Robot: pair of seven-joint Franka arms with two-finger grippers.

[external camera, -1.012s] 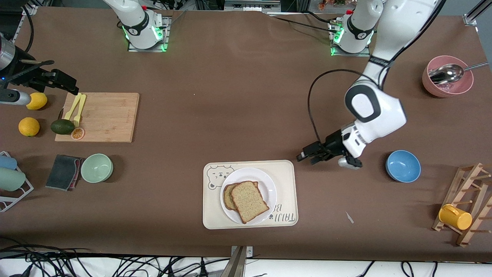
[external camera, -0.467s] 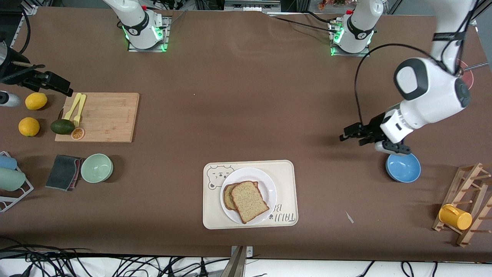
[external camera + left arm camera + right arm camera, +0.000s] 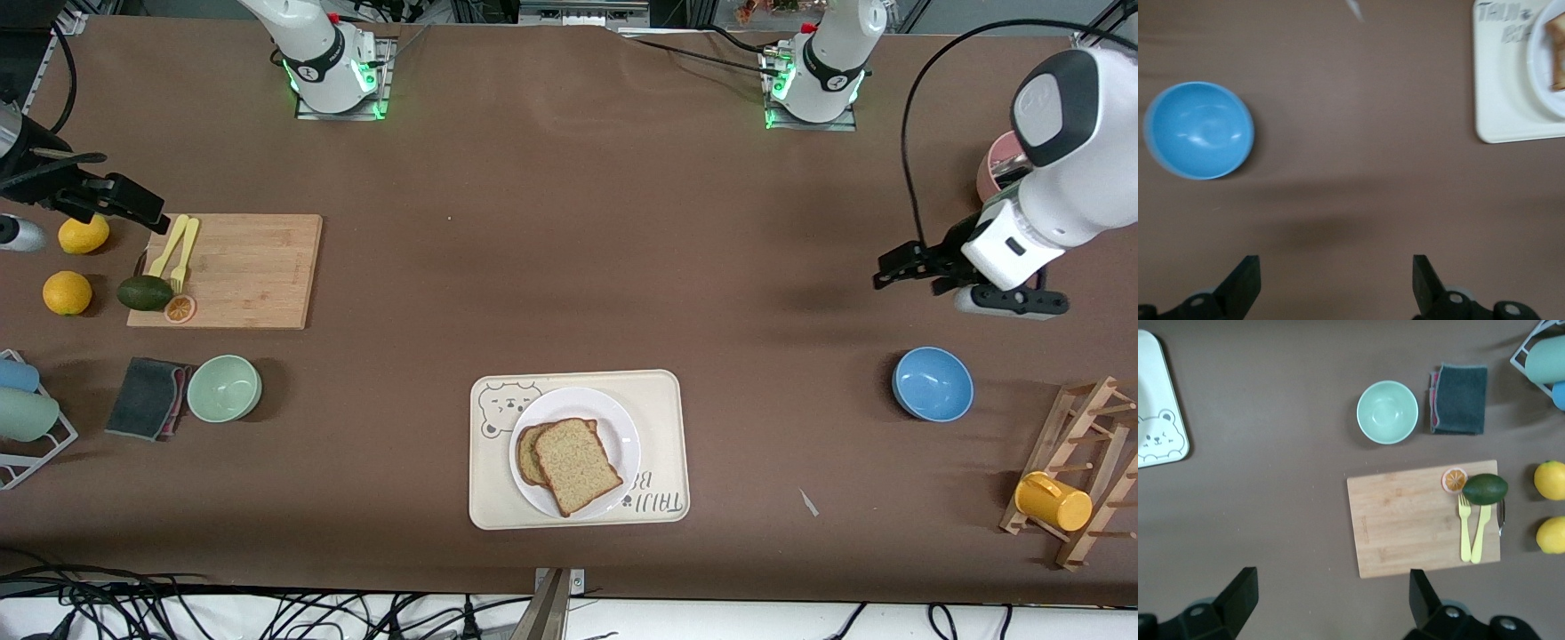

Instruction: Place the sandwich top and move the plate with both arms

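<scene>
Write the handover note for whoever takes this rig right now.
Left end effector: open, empty, in the air over bare table near the blue bowl.
Right end effector: open, empty, over the right arm's end of the table by the cutting board.
Sandwich top lies on the lower slice, on the plate, which sits on the bear tray.
Done: top placed, plate on the tray.
Left: nothing but to finish drawing the left arm back.
</scene>
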